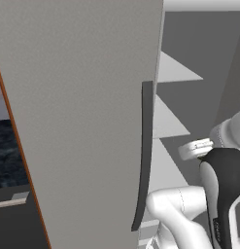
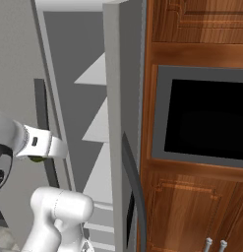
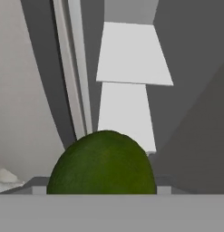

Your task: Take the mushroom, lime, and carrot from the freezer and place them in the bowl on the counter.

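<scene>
Lime (image 3: 102, 164) sits close up at the gripper, apparently pinched between widely spread jaws though the fingertips are hidden, just in front of the open freezer (image 1: 82, 121) and its white inner shelves (image 3: 131, 54).

A simulated kitchen seen up close. On the right stands a tall brown wooden cabinet (image 2: 192, 44) with carved panel fronts. Set into it is a built-in oven (image 2: 206, 118) with a grey frame and a black glass window. Below the oven, two small steel handles (image 2: 215, 244) show at the bottom edge. At the far left, a thin orange-brown wooden edge (image 1: 22, 160) borders a dark sea view (image 1: 9, 151). Light is flat and even.
</scene>
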